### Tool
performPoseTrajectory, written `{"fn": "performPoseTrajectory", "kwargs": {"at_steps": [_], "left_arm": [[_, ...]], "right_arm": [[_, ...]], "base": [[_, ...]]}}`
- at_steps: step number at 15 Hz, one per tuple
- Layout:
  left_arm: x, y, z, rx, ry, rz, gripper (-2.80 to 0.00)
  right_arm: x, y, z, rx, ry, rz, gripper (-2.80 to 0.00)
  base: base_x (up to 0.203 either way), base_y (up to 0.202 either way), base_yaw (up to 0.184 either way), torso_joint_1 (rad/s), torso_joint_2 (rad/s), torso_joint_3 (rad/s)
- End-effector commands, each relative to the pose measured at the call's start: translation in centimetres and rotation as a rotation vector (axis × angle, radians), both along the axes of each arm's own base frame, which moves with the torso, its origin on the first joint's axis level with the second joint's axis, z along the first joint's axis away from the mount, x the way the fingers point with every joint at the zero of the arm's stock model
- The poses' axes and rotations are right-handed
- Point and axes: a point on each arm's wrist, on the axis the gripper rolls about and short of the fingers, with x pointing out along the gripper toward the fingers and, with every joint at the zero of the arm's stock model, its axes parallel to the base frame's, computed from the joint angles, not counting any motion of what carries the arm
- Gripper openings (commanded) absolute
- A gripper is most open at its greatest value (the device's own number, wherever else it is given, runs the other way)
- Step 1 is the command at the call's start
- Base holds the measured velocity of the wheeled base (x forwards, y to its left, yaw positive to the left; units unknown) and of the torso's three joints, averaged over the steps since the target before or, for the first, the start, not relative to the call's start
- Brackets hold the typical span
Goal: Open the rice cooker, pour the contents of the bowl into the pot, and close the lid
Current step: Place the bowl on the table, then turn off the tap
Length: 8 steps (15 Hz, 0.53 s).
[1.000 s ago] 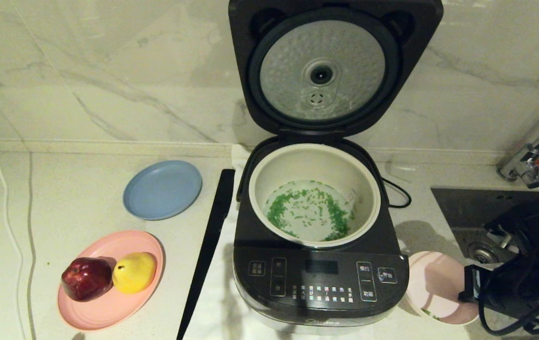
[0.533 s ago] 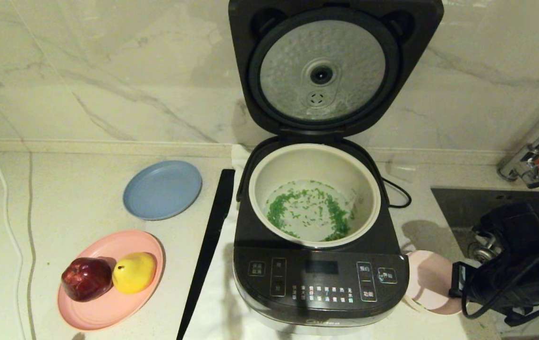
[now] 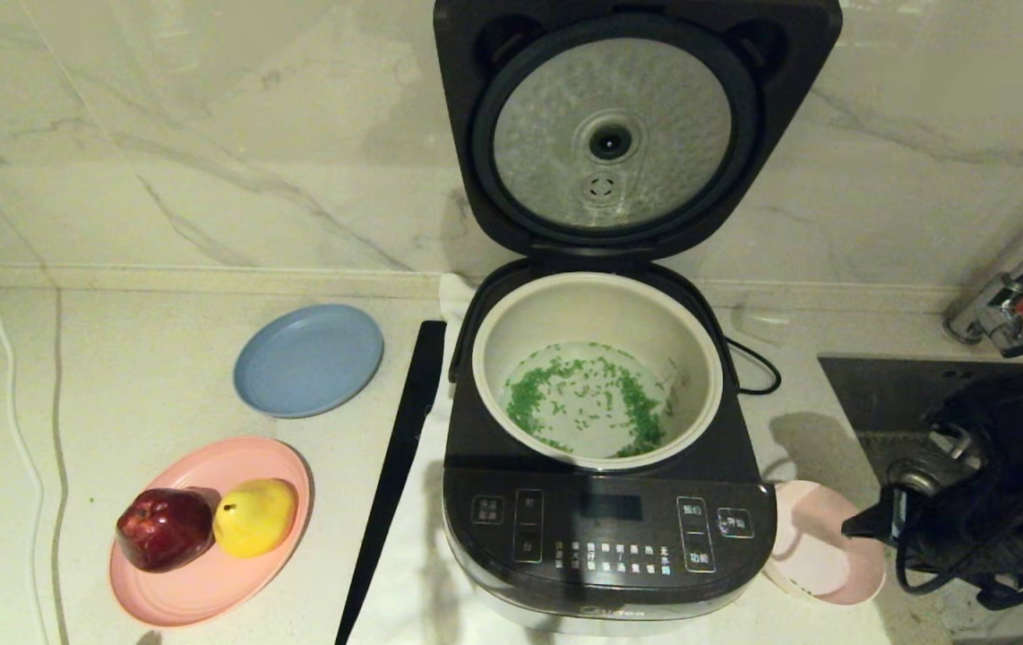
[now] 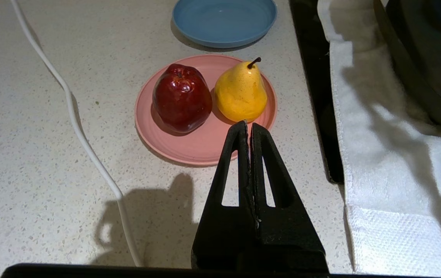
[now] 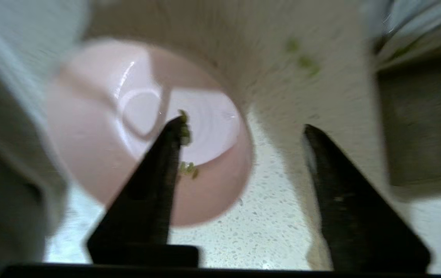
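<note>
Nearest the robot, the right gripper (image 5: 243, 127) has its fingers spread wide and holds nothing. The right wrist view alone shows a few green bits clinging to one fingertip (image 5: 178, 127) and lying low inside the bowl (image 5: 100, 154); one finger crosses in front of the bowl while the other is over bare counter. From the head view the bowl (image 3: 820, 551) sits on the counter (image 3: 117, 385) at the cooker's near right corner, just left of the gripper (image 3: 861, 524) — whether they touch is unclear. The left gripper (image 4: 248, 129), seen only in its own wrist view, is pressed shut over the pink plate (image 4: 201, 144) with an apple (image 4: 182, 96) and pear (image 4: 240, 92). Farther back, the rice cooker (image 3: 606, 528) stands open — the contents (image 3: 583, 394) ring the floor of the pot (image 3: 597, 309). The lid (image 3: 637, 116) is upright at the far side.
</note>
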Motion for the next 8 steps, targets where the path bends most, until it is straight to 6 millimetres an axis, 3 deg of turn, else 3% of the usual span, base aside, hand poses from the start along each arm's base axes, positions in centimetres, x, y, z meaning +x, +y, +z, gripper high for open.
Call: {"fn": "performPoseTrajectory", "kwargs": {"at_steps": [1, 2, 5, 8], "left_arm": [[0.0, 0.0, -0.1, 0.001, 0.005, 0.0, -2.8], [0.0, 0.0, -0.1, 0.001, 0.005, 0.0, -2.8], [0.0, 0.0, -0.1, -0.001, 0.005, 0.0, -2.8], [0.0, 0.0, -0.1, 0.001, 0.005, 0.0, -2.8]], "right_arm": [[-2.1, -1.6, 4.0, 0.0, -0.145, -0.068, 0.0], [-2.8, -2.5, 5.2, -0.007, -0.174, -0.109, -2.8], [-3.9, -4.4, 6.8, -0.069, -0.194, -0.19, -2.8], [-2.9, -6.6, 7.3, -0.183, -0.222, -0.356, -2.8]], "base": [[0.0, 0.0, 0.0, 0.0, 0.0, 0.0], [0.0, 0.0, 0.0, 0.0, 0.0, 0.0], [0.0, 0.0, 0.0, 0.0, 0.0, 0.0], [0.0, 0.0, 0.0, 0.0, 0.0, 0.0]]}}
